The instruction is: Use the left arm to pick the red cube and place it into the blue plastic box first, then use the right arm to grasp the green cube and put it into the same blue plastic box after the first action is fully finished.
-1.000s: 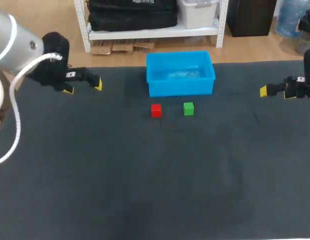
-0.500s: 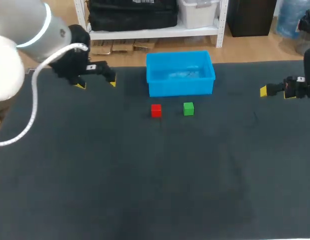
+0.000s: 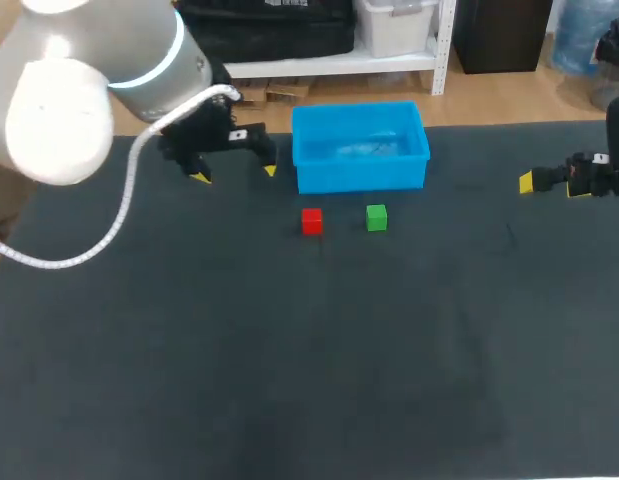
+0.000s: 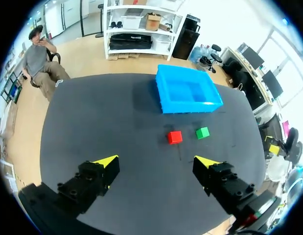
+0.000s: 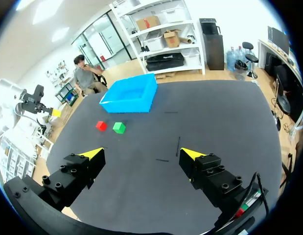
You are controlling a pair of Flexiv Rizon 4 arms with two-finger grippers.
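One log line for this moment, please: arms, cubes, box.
left gripper: open, empty, beside blue box | right gripper: open, empty, far right | red cube, green cube: on table, outside box | picked: none

The red cube (image 3: 311, 221) is a plain, solid red, and the green cube (image 3: 376, 217) is an equally plain bright green. The blue plastic box (image 3: 361, 175) is a vivid sky blue all over, with a paler, whitish sheen on its floor. The table (image 3: 289, 350) under them is a dark charcoal, nearly black, unpatterned except for a few thin darker streaks. My left gripper (image 3: 235, 174) is matte black with bright yellow tips, and my right gripper (image 5: 142, 153) has the same colours. My left arm (image 3: 89, 80) is silvery white with one glowing teal ring, and a white cable (image 3: 119, 215) runs along it.
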